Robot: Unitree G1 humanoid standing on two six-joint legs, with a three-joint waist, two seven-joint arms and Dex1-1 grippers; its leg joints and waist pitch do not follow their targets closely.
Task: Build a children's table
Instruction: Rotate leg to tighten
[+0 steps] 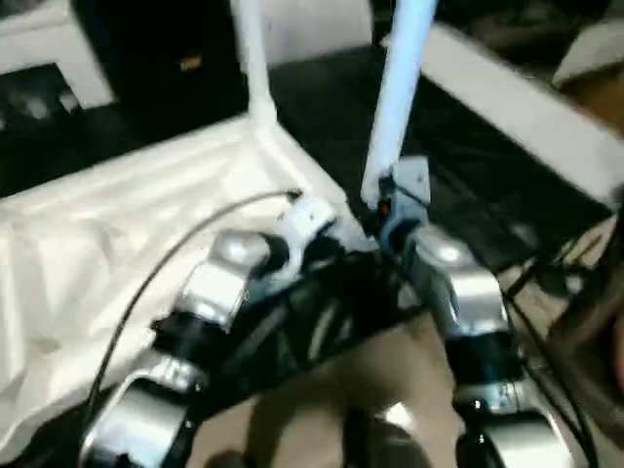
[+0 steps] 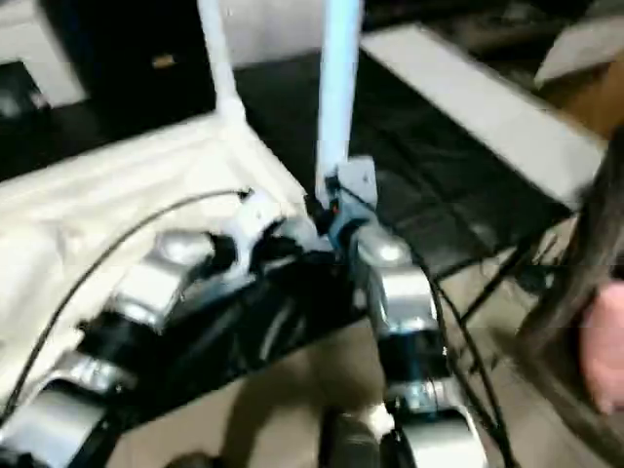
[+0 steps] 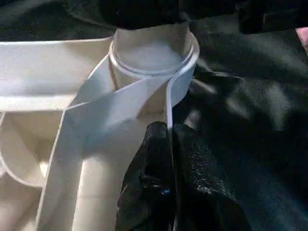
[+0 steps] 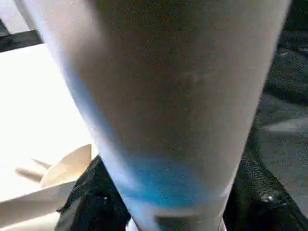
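The tabletop [image 1: 127,234] lies underside up across the left and centre of the frame. A leg [image 1: 255,58] stands in its far corner socket. The left end effector [image 3: 166,183], fingers together, pinches the tabletop's rim beside the near corner socket [image 3: 154,67]. Right of centre, the right end effector [image 1: 390,210] is clamped on a second upright leg [image 1: 400,88].

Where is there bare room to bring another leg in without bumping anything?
Free: the dark mat between the standing far leg and the held leg. Crowded: the tabletop near corner, where the left pincer and right pincer meet.
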